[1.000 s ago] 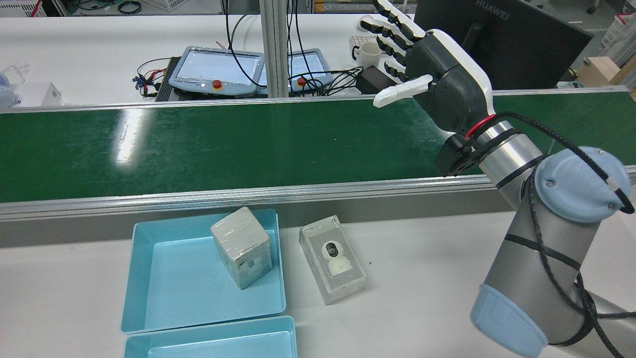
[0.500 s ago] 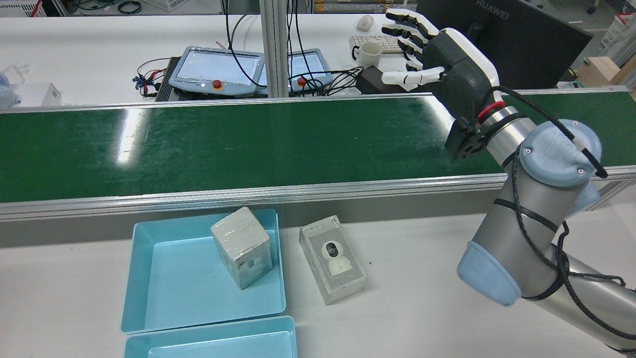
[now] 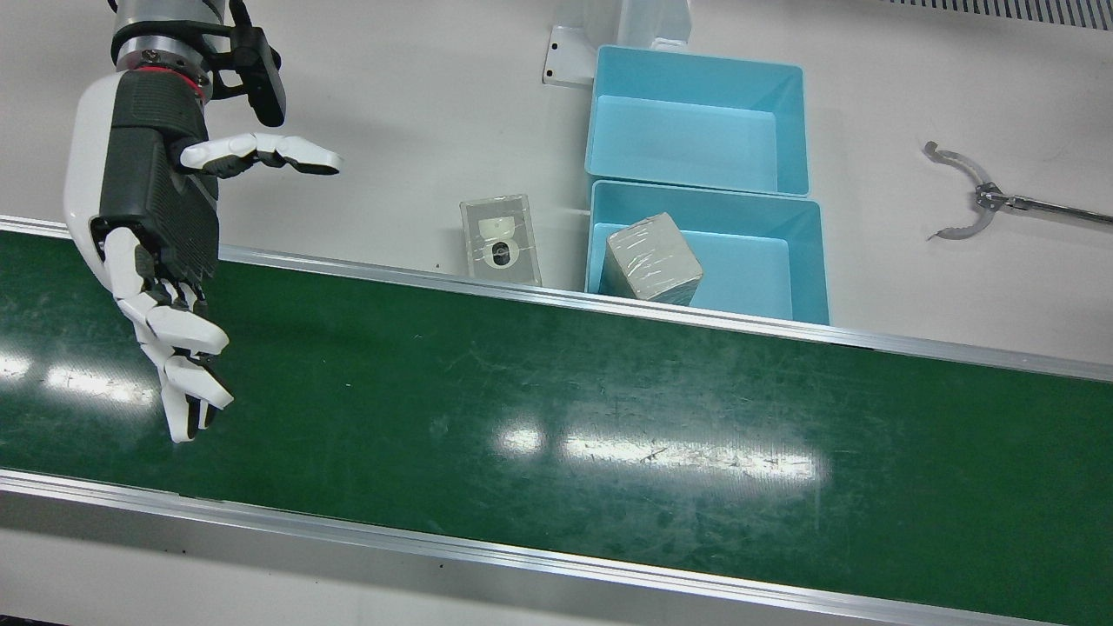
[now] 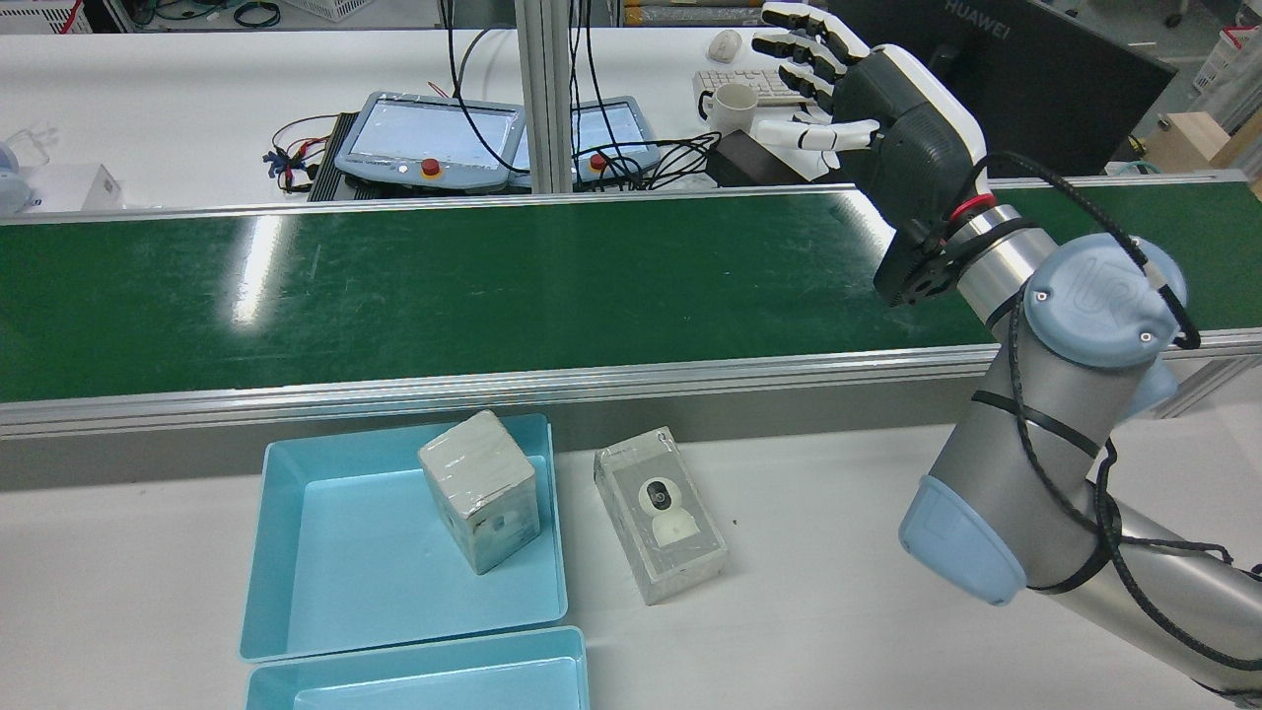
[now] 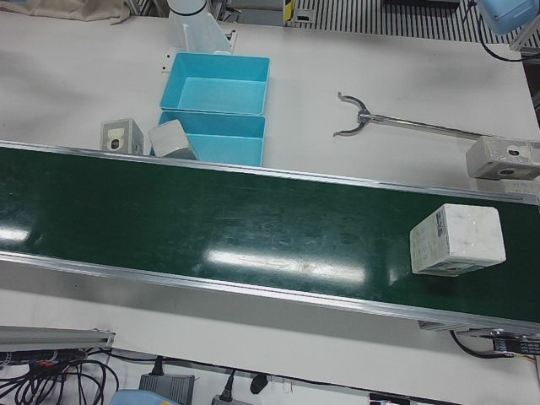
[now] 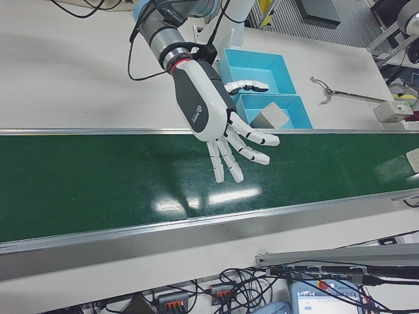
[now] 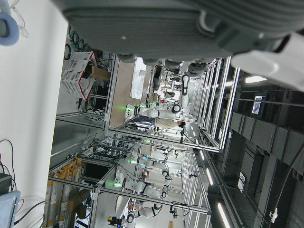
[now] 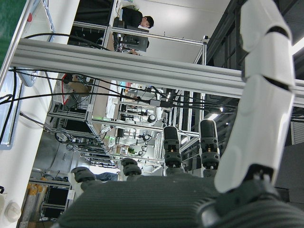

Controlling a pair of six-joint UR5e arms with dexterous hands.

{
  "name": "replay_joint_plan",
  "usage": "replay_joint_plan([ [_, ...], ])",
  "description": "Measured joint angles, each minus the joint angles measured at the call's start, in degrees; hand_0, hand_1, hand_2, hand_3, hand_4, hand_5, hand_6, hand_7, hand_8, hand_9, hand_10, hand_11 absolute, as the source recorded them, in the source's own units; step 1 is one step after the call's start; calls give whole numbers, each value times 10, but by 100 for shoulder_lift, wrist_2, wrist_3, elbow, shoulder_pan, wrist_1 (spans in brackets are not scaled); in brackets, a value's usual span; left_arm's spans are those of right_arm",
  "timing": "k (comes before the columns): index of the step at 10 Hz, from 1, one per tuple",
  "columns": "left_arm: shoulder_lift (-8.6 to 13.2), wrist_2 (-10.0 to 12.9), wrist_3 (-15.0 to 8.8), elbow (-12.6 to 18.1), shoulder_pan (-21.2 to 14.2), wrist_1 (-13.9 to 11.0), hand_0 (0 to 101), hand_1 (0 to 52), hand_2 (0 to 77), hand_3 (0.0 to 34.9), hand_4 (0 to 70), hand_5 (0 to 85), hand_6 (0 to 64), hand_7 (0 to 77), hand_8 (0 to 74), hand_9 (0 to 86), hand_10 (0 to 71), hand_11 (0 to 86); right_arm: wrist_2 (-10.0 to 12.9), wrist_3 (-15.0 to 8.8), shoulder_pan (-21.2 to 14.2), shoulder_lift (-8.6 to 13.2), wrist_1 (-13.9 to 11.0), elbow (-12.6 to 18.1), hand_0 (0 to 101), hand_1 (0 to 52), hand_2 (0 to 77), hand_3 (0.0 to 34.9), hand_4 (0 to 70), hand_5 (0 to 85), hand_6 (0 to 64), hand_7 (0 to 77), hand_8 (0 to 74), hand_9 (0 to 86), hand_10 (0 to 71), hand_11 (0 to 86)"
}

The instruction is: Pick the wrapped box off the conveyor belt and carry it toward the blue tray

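So far nothing is picked: the right robot hand (image 3: pixel 156 243) hangs spread wide and empty above the belt (image 3: pixel 556 417), while the wrapped box (image 5: pixel 456 240) lies on the belt well away from it, far from the blue tray (image 3: pixel 804 261).

Pale wrapped box (image 5: pixel 456 240) flat on green conveyor belt (image 5: pixel 253 228), well apart from right hand (image 3: pixel 161 217); blue tray (image 3: pixel 804 261) beside belt.

Left hand (image 7: pixel 190 28): only blurred underside visible; finger pose unclear.
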Motion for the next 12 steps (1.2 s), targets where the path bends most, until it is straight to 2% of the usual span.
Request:
replay_joint_plan([
  [1, 0, 0, 0, 0, 0, 0, 0, 0, 11, 0, 0, 5, 0, 5, 5, 0, 0, 0, -7, 18, -52, 55, 90, -110, 432, 120, 191, 305, 87, 267, 0, 207, 11, 76, 16, 33],
  [3, 0, 0, 0, 0, 0, 0, 0, 0, 5, 0, 0, 5, 5, 5, 0, 5, 5, 0, -28, 26, -11, 212, 429, -592, 432, 120, 191, 305, 87, 267, 0, 207, 11, 76, 16, 33],
  [5, 0, 0, 0, 0, 0, 0, 0, 0, 11, 0, 5, 5, 5, 5, 5, 0, 5, 0, -45, 26, 95, 321, 578, -846, 436, 120, 191, 302, 104, 267, 0, 213, 11, 71, 16, 33],
  [7, 0, 0, 0, 0, 0, 0, 0, 0, 5, 0, 0, 5, 5, 5, 5, 0, 5, 0, -74, 26, 122, 366, 615, -842, 436, 120, 191, 302, 104, 267, 0, 213, 11, 71, 16, 33],
  [9, 0, 0, 0, 0, 0, 0, 0, 0, 11, 0, 5, 5, 5, 5, 0, 5, 5, 0, -183, 30, 113, 362, 621, -658, 437, 120, 196, 301, 115, 273, 0, 213, 11, 60, 16, 27],
  [12, 0, 0, 0, 0, 0, 0, 0, 0, 5, 0, 5, 5, 0, 5, 0, 0, 5, 0, -245, 38, 3, 326, 625, -556, 447, 120, 202, 301, 125, 289, 0, 218, 11, 60, 16, 27],
])
